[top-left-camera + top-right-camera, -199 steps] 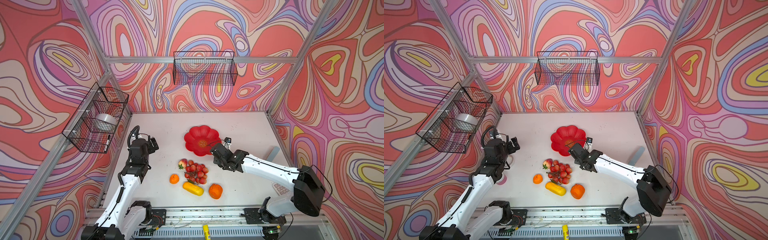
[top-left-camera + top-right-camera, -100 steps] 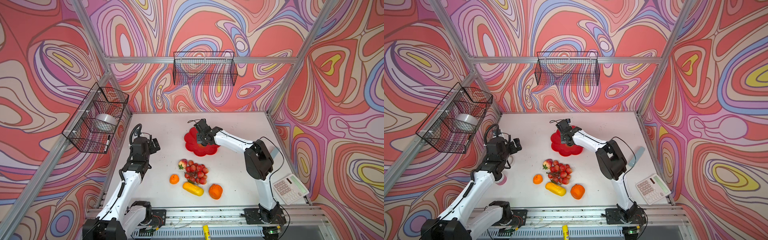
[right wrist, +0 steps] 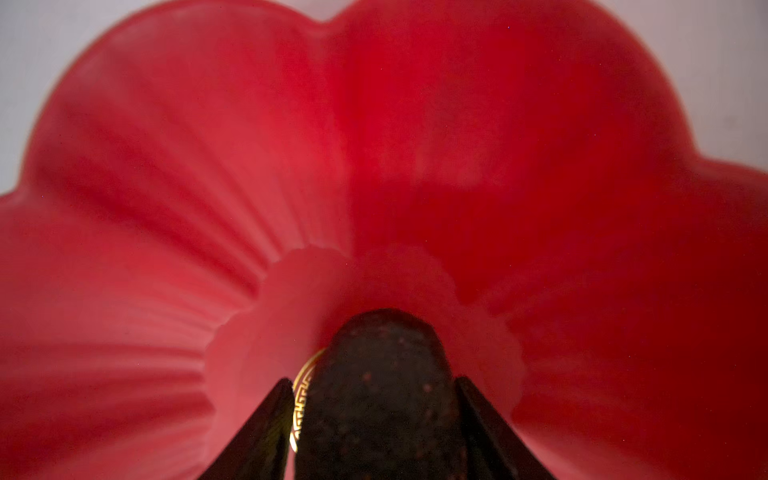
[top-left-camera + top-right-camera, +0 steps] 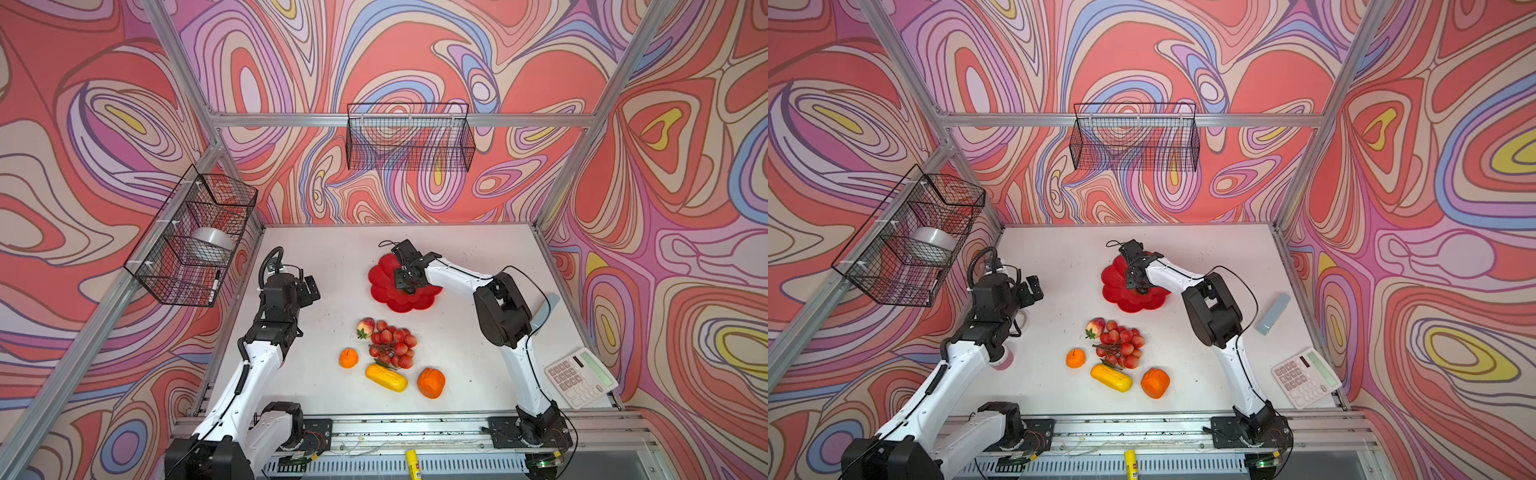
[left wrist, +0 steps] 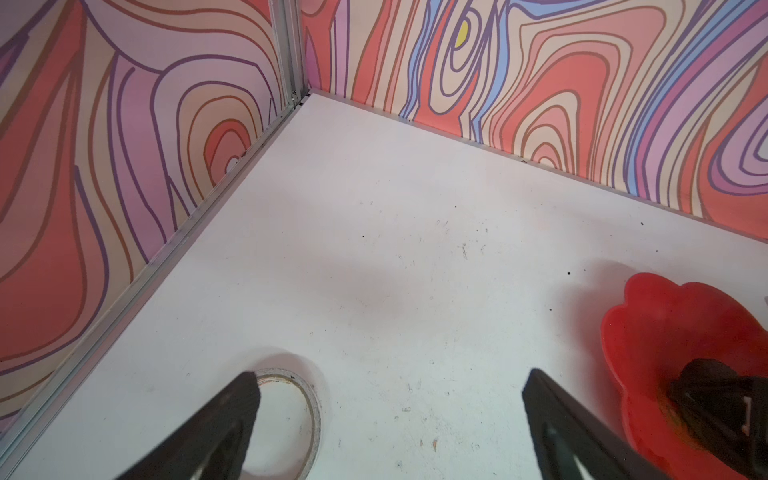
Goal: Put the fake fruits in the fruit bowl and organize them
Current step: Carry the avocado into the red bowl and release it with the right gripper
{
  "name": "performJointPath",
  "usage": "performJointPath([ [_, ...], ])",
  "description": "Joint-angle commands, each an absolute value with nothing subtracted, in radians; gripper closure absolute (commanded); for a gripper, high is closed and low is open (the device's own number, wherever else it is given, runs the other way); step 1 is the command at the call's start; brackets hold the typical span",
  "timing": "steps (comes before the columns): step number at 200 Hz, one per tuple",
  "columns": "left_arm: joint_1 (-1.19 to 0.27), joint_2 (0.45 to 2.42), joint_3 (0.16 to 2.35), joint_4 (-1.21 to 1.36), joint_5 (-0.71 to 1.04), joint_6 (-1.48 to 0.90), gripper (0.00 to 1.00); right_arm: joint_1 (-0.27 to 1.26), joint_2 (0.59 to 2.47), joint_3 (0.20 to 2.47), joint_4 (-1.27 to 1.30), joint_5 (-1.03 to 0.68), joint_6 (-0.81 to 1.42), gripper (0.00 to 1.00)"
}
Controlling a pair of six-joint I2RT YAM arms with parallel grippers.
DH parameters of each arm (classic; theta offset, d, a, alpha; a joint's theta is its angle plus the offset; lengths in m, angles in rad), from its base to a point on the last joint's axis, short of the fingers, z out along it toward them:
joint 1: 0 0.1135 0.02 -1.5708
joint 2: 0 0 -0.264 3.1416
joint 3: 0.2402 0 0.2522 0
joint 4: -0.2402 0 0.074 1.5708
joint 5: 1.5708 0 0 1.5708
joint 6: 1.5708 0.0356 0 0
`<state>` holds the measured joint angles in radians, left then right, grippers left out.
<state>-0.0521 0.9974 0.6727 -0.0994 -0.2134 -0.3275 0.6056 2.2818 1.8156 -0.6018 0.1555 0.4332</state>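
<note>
The red scalloped fruit bowl (image 4: 380, 282) sits mid-table in both top views, and my right gripper (image 4: 409, 286) reaches down into it. In the right wrist view the dark bumpy avocado (image 3: 382, 345) lies on the bowl's centre (image 3: 249, 208) between the parted jaws of the right gripper (image 3: 372, 379); the gold emblem shows in a gap beside one finger. On the table nearer the front lie a strawberry (image 4: 365, 325), a red berry bunch (image 4: 392, 343), a small orange fruit (image 4: 348, 358), a yellow oblong fruit (image 4: 386, 377) and a bigger orange fruit (image 4: 431, 382). My left gripper (image 4: 309, 286) hovers open at the left, holding nothing.
A tape ring (image 5: 291, 407) lies under the left gripper (image 5: 390, 374). A calculator (image 4: 582, 376) and a grey-blue bar (image 4: 1273, 313) lie at the right edge. Wire baskets hang on the back wall (image 4: 409, 137) and the left wall (image 4: 195, 237). A pink cup (image 4: 1003, 361) stands beneath the left arm.
The right arm swung from beside the fruit pile to over the bowl with the avocado, and its jaws have parted. The left arm barely moved.
</note>
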Motion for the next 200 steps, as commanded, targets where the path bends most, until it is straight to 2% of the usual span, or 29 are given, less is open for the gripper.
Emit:
performJointPath([
  [1, -0.048, 0.985, 0.711, -0.171, -0.268, -0.350, 0.01, 0.594, 2.259, 1.863, -0.612, 0.149, 0.442, 0.24],
  [33, -0.049, 0.952, 0.755, -0.342, -0.216, -0.403, 0.01, 0.578, 2.100, 1.823, -0.571, 0.186, 0.449, 0.12],
  [63, -0.049, 0.951, 0.800, -0.576, 0.031, -0.477, 0.07, 0.571, 1.911, 1.685, -0.487, 0.199, 0.453, 0.02],
  [91, -0.079, 0.986, 0.818, -0.781, 0.222, -0.518, 0.16, 0.569, 1.749, 1.510, -0.382, 0.192, 0.459, 0.02],
  [125, -0.298, 0.940, 0.781, -0.844, 0.163, -0.604, 0.16, 0.564, 1.654, 1.403, -0.362, 0.231, 0.483, 0.02],
  [145, -0.347, 0.942, 0.725, -0.823, 0.212, -0.665, 0.16, 0.562, 1.630, 1.371, -0.369, 0.246, 0.503, 0.02],
  [200, -0.481, 1.030, 0.661, -0.784, 0.144, -0.716, 0.16, 0.561, 1.591, 1.304, -0.360, 0.244, 0.529, 0.01],
])
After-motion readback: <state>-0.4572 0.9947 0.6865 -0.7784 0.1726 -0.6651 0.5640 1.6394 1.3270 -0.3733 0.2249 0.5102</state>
